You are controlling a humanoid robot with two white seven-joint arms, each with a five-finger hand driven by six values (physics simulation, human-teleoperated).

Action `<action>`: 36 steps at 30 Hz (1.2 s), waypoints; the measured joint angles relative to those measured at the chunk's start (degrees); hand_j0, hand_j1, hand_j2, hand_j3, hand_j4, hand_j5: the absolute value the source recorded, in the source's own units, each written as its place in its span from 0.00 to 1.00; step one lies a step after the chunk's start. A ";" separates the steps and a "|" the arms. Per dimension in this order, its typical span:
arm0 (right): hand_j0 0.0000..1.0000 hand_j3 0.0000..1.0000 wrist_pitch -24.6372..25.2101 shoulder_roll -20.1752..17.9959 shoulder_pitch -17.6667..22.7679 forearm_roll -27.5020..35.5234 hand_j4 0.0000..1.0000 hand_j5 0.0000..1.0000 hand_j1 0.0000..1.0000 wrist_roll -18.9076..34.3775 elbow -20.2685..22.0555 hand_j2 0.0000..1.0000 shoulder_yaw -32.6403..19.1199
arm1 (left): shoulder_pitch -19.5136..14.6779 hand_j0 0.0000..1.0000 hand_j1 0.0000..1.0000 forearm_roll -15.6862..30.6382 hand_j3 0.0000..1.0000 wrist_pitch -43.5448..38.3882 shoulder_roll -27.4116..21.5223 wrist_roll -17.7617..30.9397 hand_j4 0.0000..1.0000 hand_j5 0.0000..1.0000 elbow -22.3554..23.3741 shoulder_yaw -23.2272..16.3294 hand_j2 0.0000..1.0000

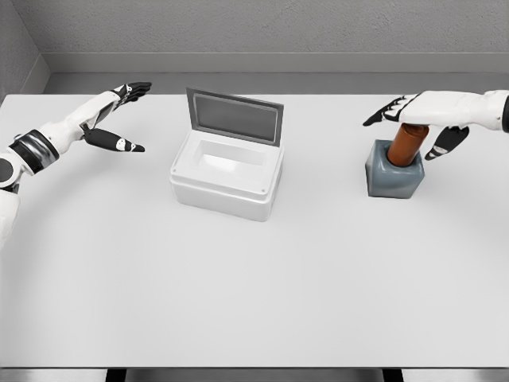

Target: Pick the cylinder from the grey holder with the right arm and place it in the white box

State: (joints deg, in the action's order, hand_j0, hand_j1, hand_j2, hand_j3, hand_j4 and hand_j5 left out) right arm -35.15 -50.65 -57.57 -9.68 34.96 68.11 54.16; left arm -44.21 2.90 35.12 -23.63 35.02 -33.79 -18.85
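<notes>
A brown cylinder [406, 145] stands upright in the grey holder [394, 173] at the right of the white table. My right hand [413, 119] hovers over the cylinder's top, palm down, fingers stretched out to the left and thumb hanging on the cylinder's right side; it is open and not closed around it. The white box [228, 173] sits in the middle with its grey lid [235, 116] raised at the back, its inside showing nothing. My left hand [127, 111] is held open above the table at the far left.
The white table [254, 302] stretches wide in front of the box and holder. A grey wall runs behind the table's far edge.
</notes>
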 measured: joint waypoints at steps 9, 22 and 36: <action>0.74 0.74 0.00 0.04 -0.09 -0.43 0.74 0.74 0.74 0.06 -0.15 0.74 -0.13 | 0.00 1.00 1.00 -0.02 1.00 0.00 0.10 0.00 1.00 1.00 0.01 -0.15 1.00; 0.58 0.58 0.29 -0.48 0.00 0.17 0.58 0.58 0.58 -0.12 -0.43 0.58 -0.29 | 0.09 1.00 1.00 -0.19 1.00 0.00 0.18 0.00 1.00 1.00 0.05 -0.34 1.00; 0.44 0.44 0.43 -0.09 0.00 -0.17 0.44 0.44 0.44 -0.26 -0.54 0.44 -0.29 | 0.09 1.00 1.00 -0.21 1.00 0.00 0.10 0.00 1.00 1.00 0.13 -0.34 1.00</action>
State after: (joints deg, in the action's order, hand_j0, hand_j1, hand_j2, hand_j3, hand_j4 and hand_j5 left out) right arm -34.72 -50.74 -57.57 -9.85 34.70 67.56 53.87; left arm -44.12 2.69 35.12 -23.54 35.02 -33.66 -19.19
